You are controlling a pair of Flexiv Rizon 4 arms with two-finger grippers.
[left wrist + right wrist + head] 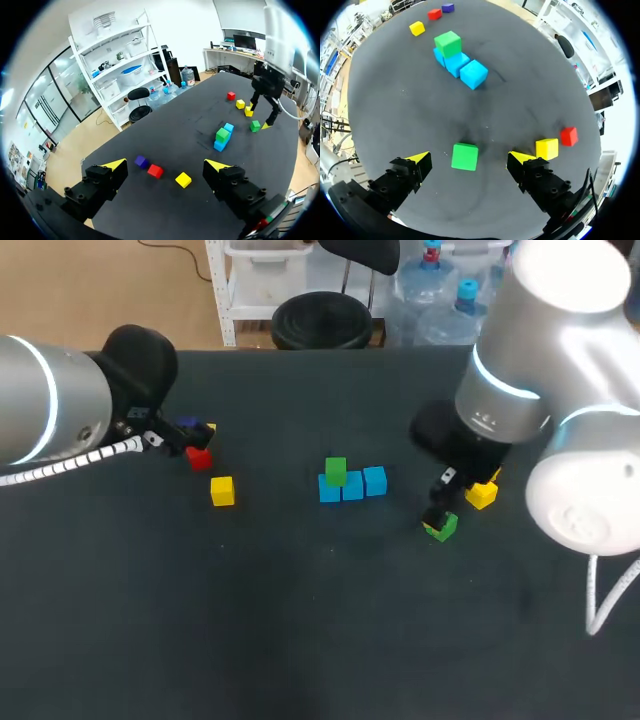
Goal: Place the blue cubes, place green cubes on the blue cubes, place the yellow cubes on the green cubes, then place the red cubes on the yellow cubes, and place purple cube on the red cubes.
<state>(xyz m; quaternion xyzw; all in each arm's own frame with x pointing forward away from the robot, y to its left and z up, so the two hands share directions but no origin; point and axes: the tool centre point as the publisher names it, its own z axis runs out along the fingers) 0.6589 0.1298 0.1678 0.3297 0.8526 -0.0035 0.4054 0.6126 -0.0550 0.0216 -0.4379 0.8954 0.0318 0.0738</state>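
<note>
The step in hand is the green layer. Three blue cubes (352,486) stand in a row, touching, at mid-tabletop (300,620), and one green cube (335,470) already sits across the joint between the end cube nearest the left arm and the middle cube. The second green cube (465,156) lies loose on the tabletop, well apart from the row. The right claw (468,158) is spread wide with this cube between its fingers; neither finger touches it. A yellow cube (547,148) and a red cube (569,136) lie just beside that claw. The left claw (166,165) is also spread wide and holds nothing; a purple cube (141,161), another red cube (155,171) and another yellow cube (183,179) lie just ahead of it. The next move probably calls for closing the right claw on the loose green cube, lifting it, and setting it squarely on a bare blue cube. It must clear the neighbouring yellow cube and must not nudge the row.
</note>
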